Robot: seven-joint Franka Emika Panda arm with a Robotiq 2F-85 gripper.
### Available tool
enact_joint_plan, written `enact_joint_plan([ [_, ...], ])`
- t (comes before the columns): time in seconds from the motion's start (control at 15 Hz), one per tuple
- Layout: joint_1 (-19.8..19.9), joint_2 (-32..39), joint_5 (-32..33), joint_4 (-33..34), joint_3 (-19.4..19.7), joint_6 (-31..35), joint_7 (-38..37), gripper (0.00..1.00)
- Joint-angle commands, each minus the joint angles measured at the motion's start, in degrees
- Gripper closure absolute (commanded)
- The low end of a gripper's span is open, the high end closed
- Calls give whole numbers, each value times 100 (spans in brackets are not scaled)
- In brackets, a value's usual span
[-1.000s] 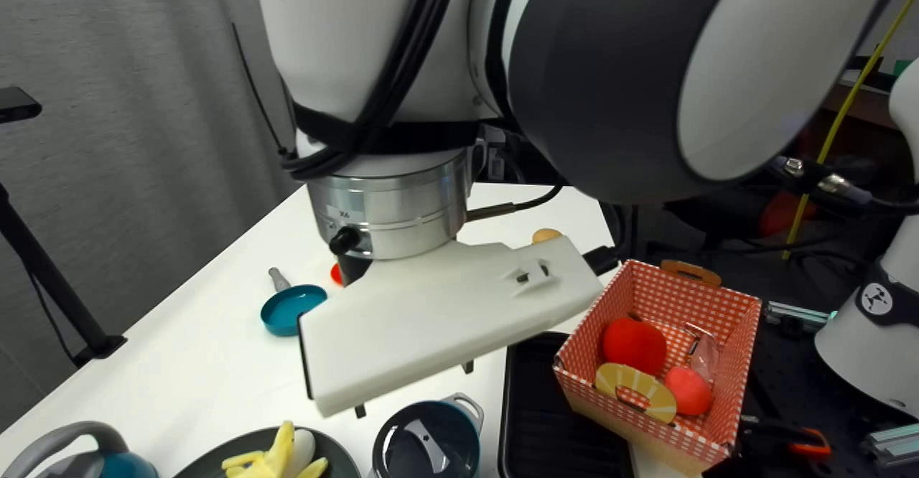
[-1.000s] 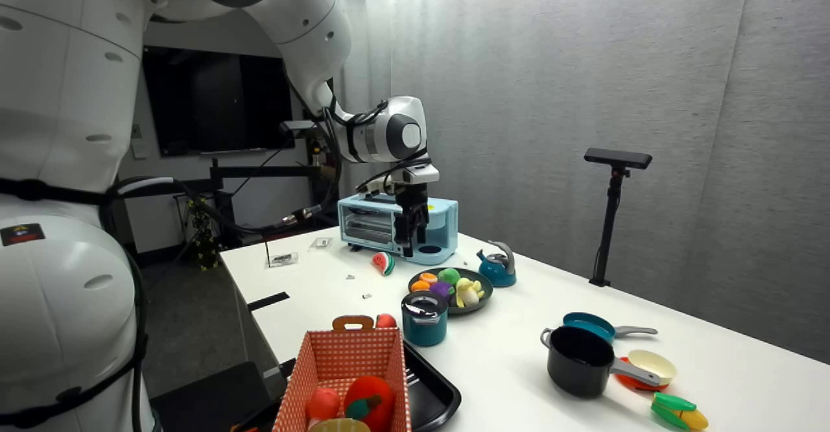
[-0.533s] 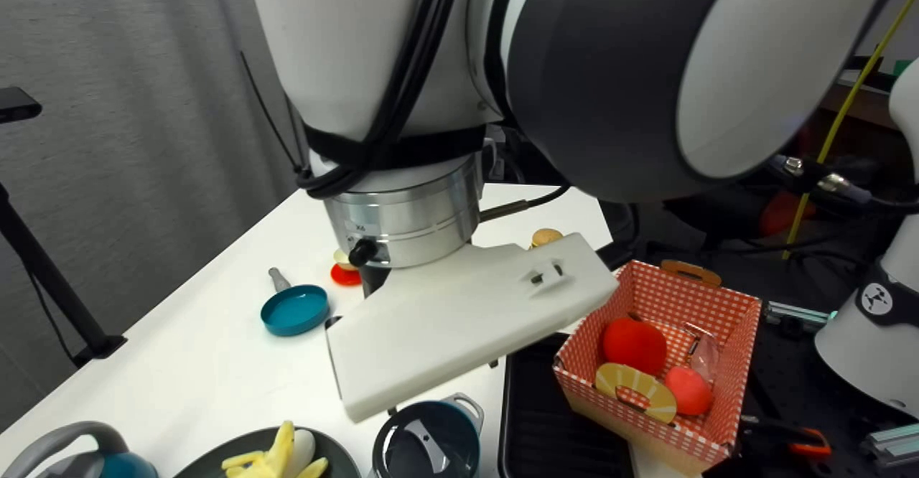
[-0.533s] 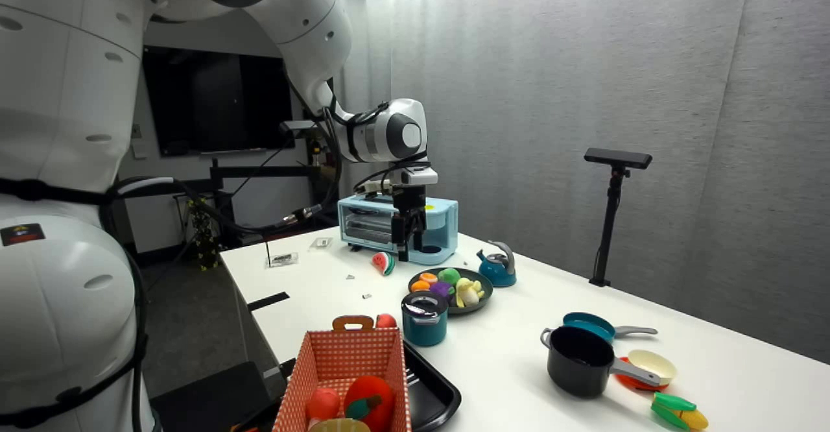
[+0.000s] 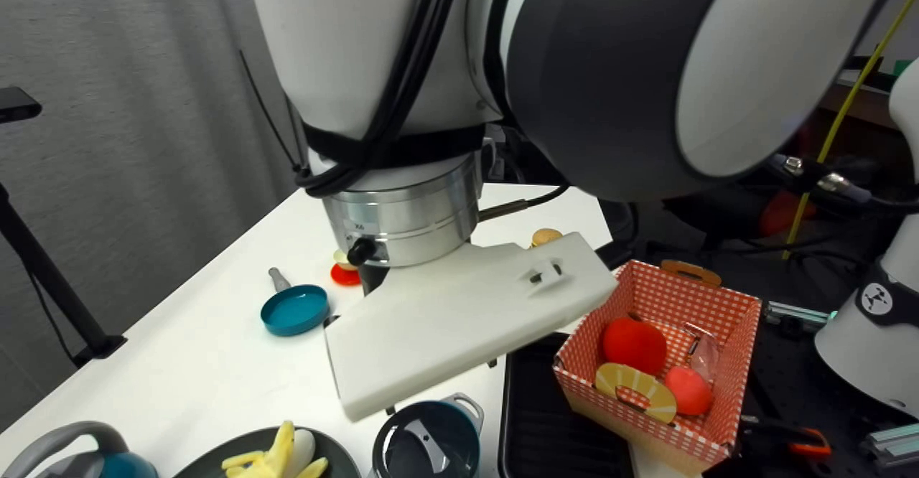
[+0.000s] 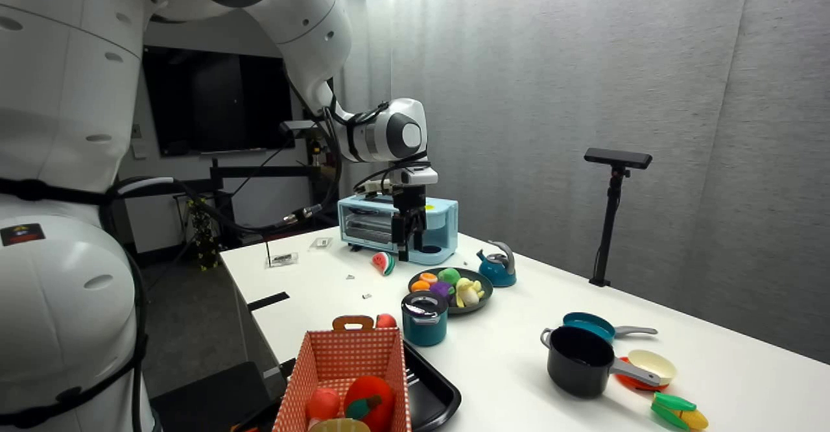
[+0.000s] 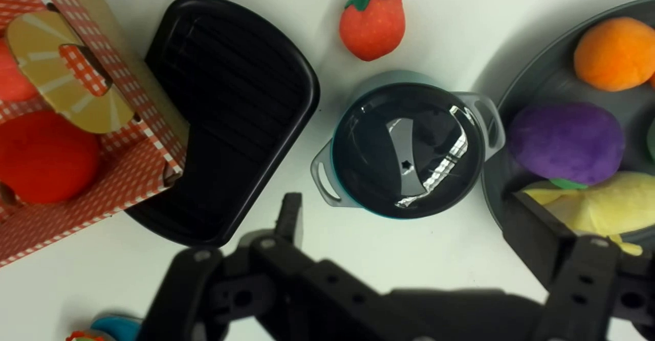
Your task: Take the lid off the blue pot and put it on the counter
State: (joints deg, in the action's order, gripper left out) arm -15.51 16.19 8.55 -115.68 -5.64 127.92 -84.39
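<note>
The blue pot (image 6: pixel 425 332) stands upright on the white counter (image 6: pixel 512 367). It also shows in an exterior view (image 5: pixel 475 431) and in the wrist view (image 7: pixel 394 78). The lid (image 7: pixel 366 151) sits on the pot. It looks dark and glossy, with a grey strap handle across its middle, and shows in both exterior views (image 5: pixel 398 449) (image 6: pixel 415 303). My gripper (image 7: pixel 409 218) is wide open and empty. In the wrist view the pot lies just beyond the fingertips. The gripper (image 6: pixel 410 240) hangs above the counter, apart from the pot. A white cover mostly hides it in an exterior view (image 5: pixel 441 387).
A black tray (image 7: pixel 240 75) and a red checkered basket (image 7: pixel 169 149) stand on one side of the pot. A plate (image 7: pixel 522 82) of toy food stands close on the other. A toy strawberry (image 7: pixel 372 26) lies near the pot. A kettle (image 6: pixel 498 271) and black pot (image 6: pixel 580 364) are also there.
From one second to half a second ago my gripper shifted and turned slightly, rightward in an exterior view. Since then it has stayed nearly still. The pot and lid have not moved.
</note>
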Motion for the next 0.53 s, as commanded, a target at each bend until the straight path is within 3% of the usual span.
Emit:
enact_joint_plan([
  [0.0, -4, 0, -4, 7, 2, 35, 6, 0],
  [0.47, 23, 15, -8, -51, 1, 195, 94, 0],
])
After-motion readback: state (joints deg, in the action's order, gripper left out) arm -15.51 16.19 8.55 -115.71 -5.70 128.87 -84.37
